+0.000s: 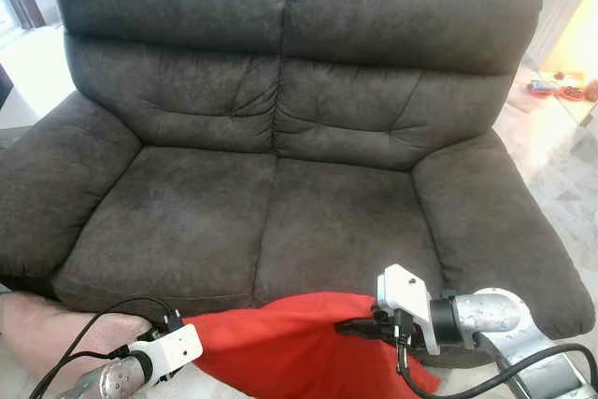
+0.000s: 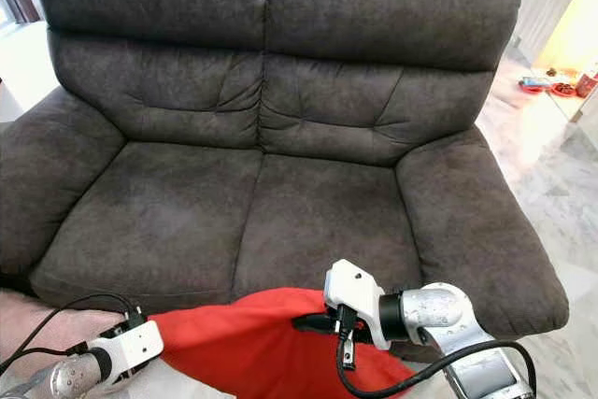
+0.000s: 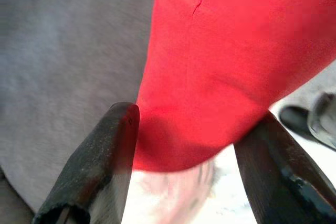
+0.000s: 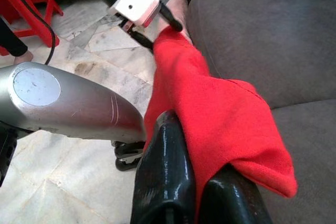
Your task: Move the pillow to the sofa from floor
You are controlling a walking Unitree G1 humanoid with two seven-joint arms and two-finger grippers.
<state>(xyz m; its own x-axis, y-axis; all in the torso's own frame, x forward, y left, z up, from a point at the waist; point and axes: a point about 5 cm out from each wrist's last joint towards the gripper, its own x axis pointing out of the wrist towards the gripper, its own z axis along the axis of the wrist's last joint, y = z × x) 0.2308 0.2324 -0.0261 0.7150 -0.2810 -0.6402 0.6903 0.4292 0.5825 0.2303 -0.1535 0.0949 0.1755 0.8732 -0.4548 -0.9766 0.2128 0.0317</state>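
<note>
We see a big dark gray sofa (image 1: 280,165) in front of us, with two seat cushions and fat arms. A red pillow (image 1: 290,343) hangs in the air at the near edge of the sofa seat, just in front of it, held up by our right arm. It is off the floor (image 4: 79,82) but not lying on the seat yet.

Our right end effector (image 1: 355,327) is at the right end of the pillow, and its two black fingers (image 4: 168,182) are clenched tight on the red cloth. Our left end effector (image 4: 157,22) is at the left end of the pillow. Its two black fingers (image 3: 100,161) sit on either side of the pillow's corner, with the red cloth between them, but it does not grip that end yet.

Near the left arm we see something soft and pink (image 1: 47,329) low down by the sofa. The floor is pale marble tile. Far to the right, some small things (image 2: 551,86) lie on the floor.
</note>
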